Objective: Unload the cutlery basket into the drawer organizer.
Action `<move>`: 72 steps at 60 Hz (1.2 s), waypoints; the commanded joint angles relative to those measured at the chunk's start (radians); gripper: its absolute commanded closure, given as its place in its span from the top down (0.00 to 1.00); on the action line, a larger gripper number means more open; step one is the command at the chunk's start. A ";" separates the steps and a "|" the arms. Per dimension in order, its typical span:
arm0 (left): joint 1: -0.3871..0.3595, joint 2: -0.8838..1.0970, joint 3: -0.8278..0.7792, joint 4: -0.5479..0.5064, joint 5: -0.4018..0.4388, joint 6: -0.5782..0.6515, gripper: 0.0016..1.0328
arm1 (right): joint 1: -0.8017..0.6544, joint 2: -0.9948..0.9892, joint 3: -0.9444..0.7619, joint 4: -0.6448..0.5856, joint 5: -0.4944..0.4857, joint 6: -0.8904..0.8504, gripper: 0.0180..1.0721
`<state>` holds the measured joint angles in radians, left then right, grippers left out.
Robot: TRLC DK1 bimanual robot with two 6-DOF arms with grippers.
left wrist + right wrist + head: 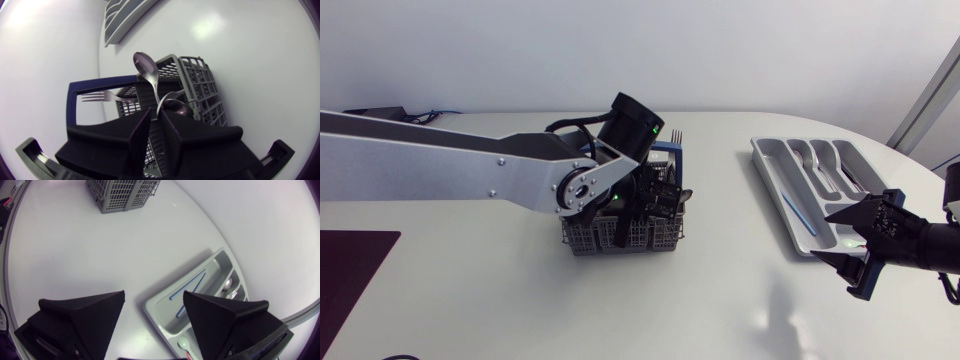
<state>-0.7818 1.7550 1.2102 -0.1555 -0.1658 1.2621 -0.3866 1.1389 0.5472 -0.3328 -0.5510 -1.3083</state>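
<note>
Currently, your left gripper (156, 120) stands directly over the cutlery basket (205, 85). Its fingers are drawn close near the thin handle of a spoon (145, 65), which stands just beyond their tips, so treat the spoon as not gripped. The spoon's bowl stands clear above the basket's rim. A second spoon (176, 105) and a fork (97, 95) lean inside the basket, just beside the first one.

Your right gripper (154, 297) hangs well apart from the basket, its fingers spread wide with nothing between them. The drawer organizer (774, 195) lies on that same far side of the basket.

Expect the spoon to be light, rigid and slick, since it looks like polished metal. A narrow handle can pivot between broad wedge fingers, so hold it partway along the flat handle, not on the curved bowl. Draw it straight up out of the basket. The basket looks like light plastic and may tip or slide if the cutlery snags its grid.
</note>
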 commanded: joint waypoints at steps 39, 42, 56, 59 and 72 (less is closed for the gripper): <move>-0.002 -0.111 -0.043 -0.006 -0.041 0.088 0.03 | 0.029 -0.091 -0.073 -0.018 -0.009 0.034 0.80; -0.004 -0.130 -0.044 -0.009 -0.043 0.091 0.03 | 0.034 -0.107 -0.073 -0.032 -0.009 0.035 0.80; -0.016 -0.226 -0.040 -0.079 -0.049 0.103 0.03 | 0.063 -0.179 -0.081 -0.068 -0.001 0.063 0.80; -0.019 -0.249 -0.034 -0.098 -0.051 0.103 0.03 | 0.068 -0.192 -0.081 -0.081 0.000 0.064 0.80; -0.033 -0.339 0.028 -0.197 -0.051 0.069 0.03 | 0.111 -0.275 -0.081 -0.126 0.002 0.107 0.80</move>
<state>-0.8040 1.4532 1.1988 -0.3267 -0.2115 1.3354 -0.2943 0.8959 0.4889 -0.4370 -0.5499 -1.2362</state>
